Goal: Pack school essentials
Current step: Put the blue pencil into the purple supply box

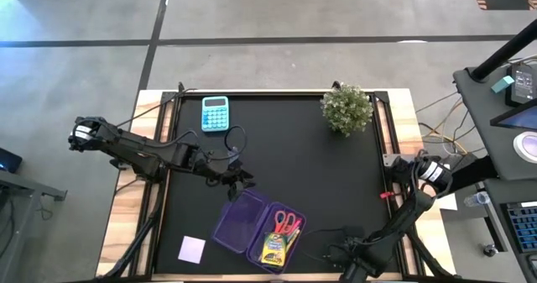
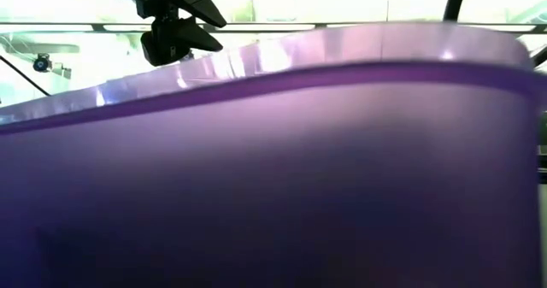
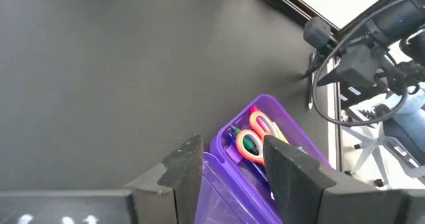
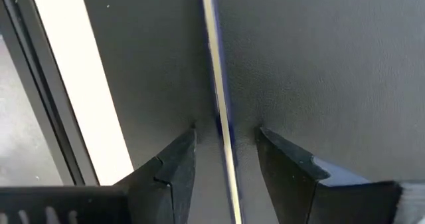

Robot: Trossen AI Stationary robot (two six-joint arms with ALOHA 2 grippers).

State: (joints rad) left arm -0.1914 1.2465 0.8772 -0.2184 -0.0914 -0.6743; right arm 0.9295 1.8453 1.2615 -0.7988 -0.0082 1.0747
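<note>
The purple case (image 1: 242, 218) lies open near the table's near edge. Its tray holds the red-handled scissors (image 1: 287, 223), the yellow crayon box (image 1: 273, 248) and some pens. The lilac note pad (image 1: 191, 249) lies flat to the case's left. My left gripper (image 3: 232, 139) is open over the lid's far edge (image 3: 229, 191), pointing slantwise down. My right gripper (image 4: 226, 151) is open near the near right corner of the mat, pointing down. Its fingers stand on either side of a thin bluish pen (image 4: 222, 117) that lies flat on the mat, and a gap shows on both sides. My left gripper has the lid's far edge showing between its two fingers in the left wrist view. I cannot tell whether the fingers touch it or stand above it.
A teal calculator (image 1: 215, 113) lies at the far left of the mat and a small potted plant (image 1: 346, 107) at the far right. A pale wooden strip (image 4: 73, 84) borders the mat close beside the pen. The case wall (image 2: 273, 177) fills the low view.
</note>
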